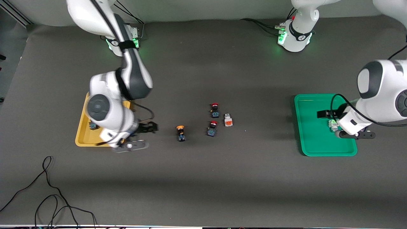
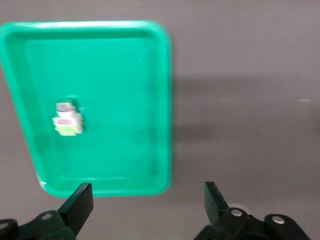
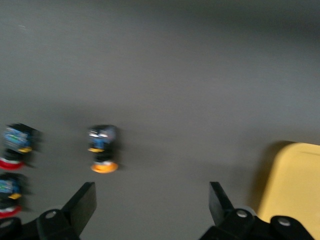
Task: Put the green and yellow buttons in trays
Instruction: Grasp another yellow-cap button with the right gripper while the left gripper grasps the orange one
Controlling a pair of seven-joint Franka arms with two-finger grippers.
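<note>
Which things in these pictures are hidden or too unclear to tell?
- Yellow tray, front view: the right arm covers much of it; the small dark item on it is too small to identify.
- Green button in the green tray, front view: partly hidden by the left arm.
- Red-capped switches, right wrist view: blurred, one cut by the edge.

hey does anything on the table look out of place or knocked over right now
Nothing looks spilled or damaged. One yellow-capped button lies on the bare mat near the yellow tray, not in it. The green button sits inside the green tray.
</note>
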